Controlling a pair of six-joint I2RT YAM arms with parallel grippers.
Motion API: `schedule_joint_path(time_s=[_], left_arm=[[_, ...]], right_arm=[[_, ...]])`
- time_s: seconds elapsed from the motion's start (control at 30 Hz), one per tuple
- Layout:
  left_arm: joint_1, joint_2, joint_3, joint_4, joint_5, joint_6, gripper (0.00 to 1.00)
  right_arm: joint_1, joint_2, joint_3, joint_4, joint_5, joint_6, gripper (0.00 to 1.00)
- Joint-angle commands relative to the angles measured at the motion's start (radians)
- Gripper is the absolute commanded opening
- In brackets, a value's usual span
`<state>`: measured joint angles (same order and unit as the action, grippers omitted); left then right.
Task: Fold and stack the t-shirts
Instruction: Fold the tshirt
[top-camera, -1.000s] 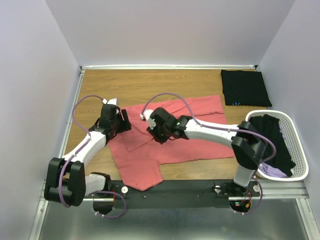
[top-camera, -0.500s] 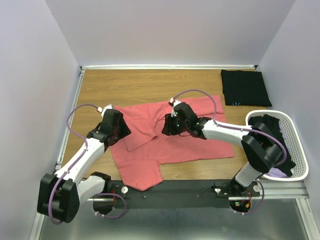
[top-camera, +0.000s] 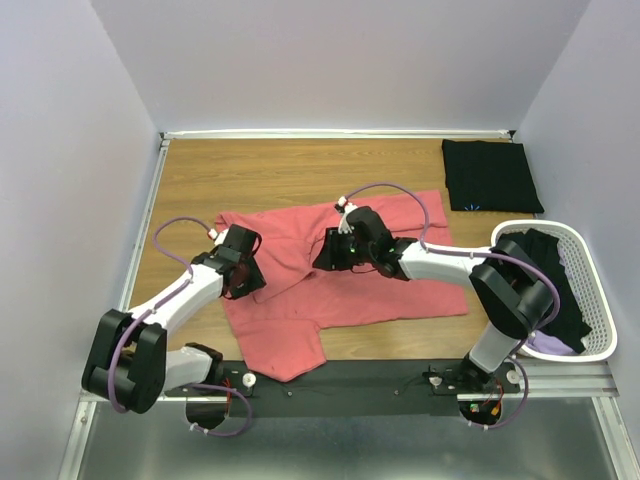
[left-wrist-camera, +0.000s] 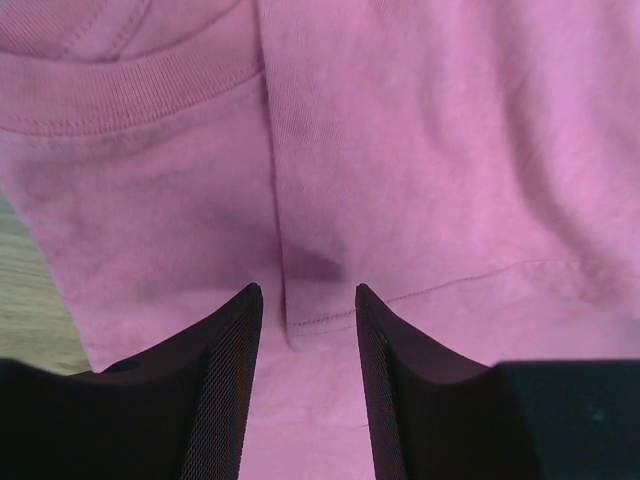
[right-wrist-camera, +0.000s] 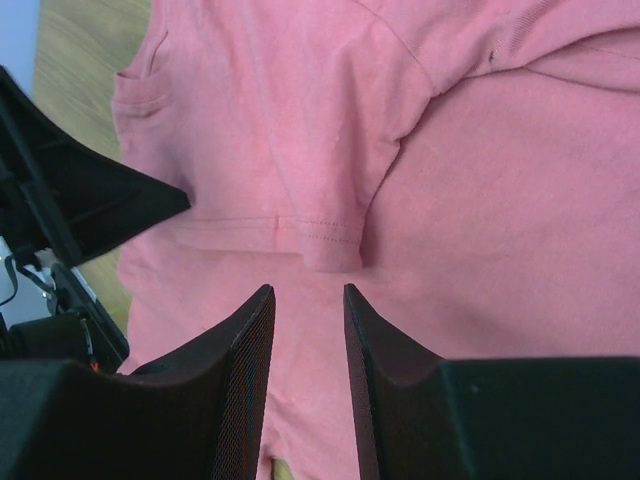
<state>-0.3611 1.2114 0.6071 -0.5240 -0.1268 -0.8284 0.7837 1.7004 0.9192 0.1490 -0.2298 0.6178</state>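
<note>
Folding the coral-pink t-shirt (top-camera: 350, 270) is the step we judge to be in hand. It lies spread and rumpled across the middle of the desk (top-camera: 300, 170), with one sleeve doubled over onto the body.

Our left tool (top-camera: 246, 274) hovers low over the shirt's left edge. Its jaws are parted, with the turned-over sleeve hem (left-wrist-camera: 300, 320) lying under the gap and nothing pinched. Our right tool (top-camera: 326, 254) hangs over the upper middle of the shirt, jaws likewise apart and empty above a hem corner.

Next, we think, each tool must drop onto its hem, pinch one layer, and draw the cloth flat before a clean fold.

A black t-shirt (top-camera: 492, 175) lies folded in the far right corner, well apart. The white basket (top-camera: 600, 300) at the right edge holds a black tee (top-camera: 550, 280) and a lilac tee (top-camera: 545, 343).

The desk is bare wood grain, closed in by pale walls (top-camera: 80, 150) on three sides.
</note>
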Motion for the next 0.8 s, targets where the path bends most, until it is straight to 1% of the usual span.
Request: schedule_joint_path(time_s=[0.0, 0.17, 0.3, 0.33, 0.37, 0.43, 0.53, 0.6, 0.77], left_arm=[[-0.025, 0.046, 0.029, -0.054, -0.011, -0.032, 0.50], [-0.041, 0.089, 0.034, -0.054, -0.022, -0.051, 0.50], [-0.045, 0.099, 0.036, -0.056, -0.022, -0.061, 0.43], [-0.047, 0.091, 0.036, -0.059, -0.027, -0.061, 0.38], [-0.047, 0.086, 0.039, -0.062, -0.028, -0.064, 0.35], [-0.048, 0.073, 0.042, -0.071, -0.031, -0.067, 0.32], [-0.055, 0.060, 0.046, -0.083, -0.034, -0.071, 0.32], [-0.059, 0.056, 0.049, -0.088, -0.037, -0.072, 0.40], [-0.065, 0.039, 0.060, -0.100, -0.048, -0.080, 0.41]], right_arm=[[-0.011, 0.010, -0.023, 0.057, -0.032, 0.011, 0.41], [-0.018, 0.002, -0.045, 0.084, -0.048, 0.008, 0.41], [-0.027, 0.004, -0.057, 0.095, -0.060, 0.003, 0.41], [-0.027, 0.004, -0.057, 0.096, -0.062, 0.003, 0.41], [-0.029, 0.005, -0.059, 0.100, -0.062, 0.000, 0.41], [-0.029, 0.010, -0.059, 0.100, -0.066, 0.002, 0.41], [-0.029, 0.013, -0.059, 0.101, -0.072, 0.002, 0.41], [-0.031, 0.013, -0.059, 0.100, -0.075, 0.000, 0.41], [-0.031, 0.008, -0.062, 0.101, -0.075, 0.002, 0.41]])
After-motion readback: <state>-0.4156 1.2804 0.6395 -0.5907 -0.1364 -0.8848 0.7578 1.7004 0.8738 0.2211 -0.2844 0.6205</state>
